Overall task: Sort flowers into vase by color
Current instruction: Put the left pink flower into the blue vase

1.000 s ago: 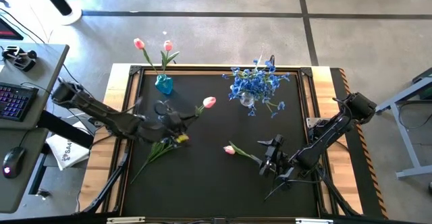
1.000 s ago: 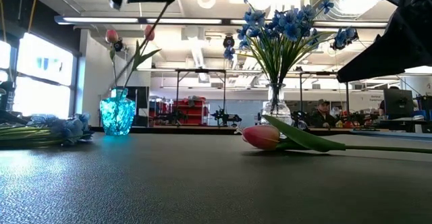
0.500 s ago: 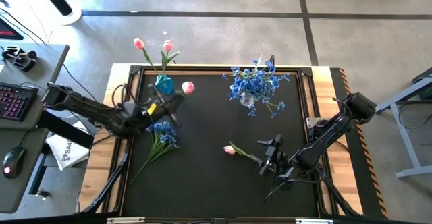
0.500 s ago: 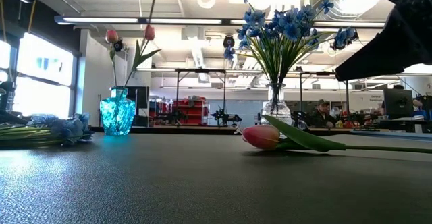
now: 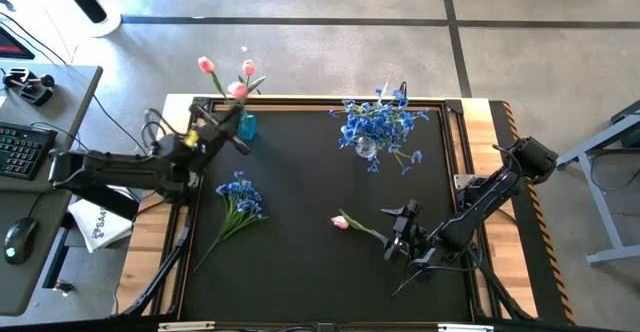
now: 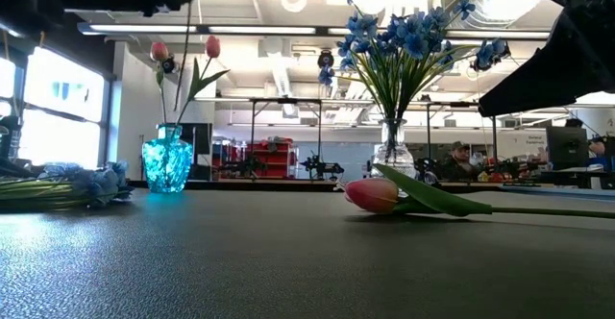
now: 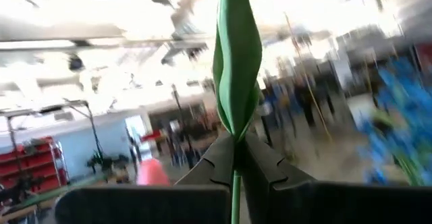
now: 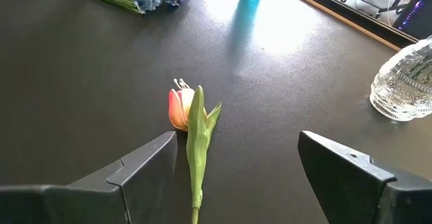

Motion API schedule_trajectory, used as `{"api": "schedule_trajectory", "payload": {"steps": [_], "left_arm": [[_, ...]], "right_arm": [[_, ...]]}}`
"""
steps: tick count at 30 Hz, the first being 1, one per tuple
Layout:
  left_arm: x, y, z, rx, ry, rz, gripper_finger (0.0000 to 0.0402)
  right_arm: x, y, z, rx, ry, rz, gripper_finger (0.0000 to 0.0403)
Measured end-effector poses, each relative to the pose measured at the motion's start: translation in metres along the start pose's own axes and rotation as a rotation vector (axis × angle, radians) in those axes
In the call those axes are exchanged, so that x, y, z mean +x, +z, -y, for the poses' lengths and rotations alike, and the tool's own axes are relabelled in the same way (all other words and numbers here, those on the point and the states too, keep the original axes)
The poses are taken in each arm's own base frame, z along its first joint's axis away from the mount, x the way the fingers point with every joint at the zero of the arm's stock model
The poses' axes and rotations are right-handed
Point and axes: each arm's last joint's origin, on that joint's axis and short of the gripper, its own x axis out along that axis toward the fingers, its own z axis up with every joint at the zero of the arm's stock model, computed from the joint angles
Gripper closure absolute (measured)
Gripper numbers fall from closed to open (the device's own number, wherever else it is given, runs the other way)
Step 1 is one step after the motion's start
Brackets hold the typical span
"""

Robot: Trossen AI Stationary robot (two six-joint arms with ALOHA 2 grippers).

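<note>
My left gripper is at the table's far left, beside the blue glass vase, and is shut on a pink tulip whose bloom is above the vase. Two pink tulips stand in that vase. A bunch of blue flowers lies flat on the mat on the left. Another pink tulip lies on the mat right of centre. My right gripper is open just above the mat, with this tulip's stem between its fingers, near one finger and untouched. A clear vase holds blue flowers. My left gripper pinches the held tulip's green stem between its two fingers, just below a long leaf. The tulip is lifted clear of the table. Its stem rises past the fingertips toward the bloom, which is beside the two tulips in the blue vase.
Both vases stand near the mat's far edge, blue at left and clear toward the right. The black mat has a raised wooden border. A desk with a keyboard is left of the table. People show far off in the room.
My left gripper has carried the pink tulip from above the blue bunch toward the table's far-left corner, up to the blue vase. The bloom has swung from mid-mat to above the vase. The gripper stays shut on the stem. The blue bunch now lies uncovered.
</note>
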Motion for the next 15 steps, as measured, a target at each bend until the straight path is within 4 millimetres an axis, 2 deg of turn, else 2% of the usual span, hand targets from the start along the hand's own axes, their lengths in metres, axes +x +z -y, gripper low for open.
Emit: {"api": "schedule_trajectory", "payload": {"steps": [5,11,15], "left_arm": [[-0.005,-0.008,-0.022,-0.068,0.141,0.113,0.0401],[-0.004,-0.027,-0.029,-0.071,0.206,0.060,0.0401],[-0.002,-0.032,-0.032,-0.106,0.224,0.039,0.0401]], "right_arm": [[0.000,0.000,0.000,0.000,0.000,0.000,0.0096],[0.000,0.000,0.000,0.000,0.000,0.000,0.0096],[0.000,0.000,0.000,0.002,0.000,0.000,0.0096]]}}
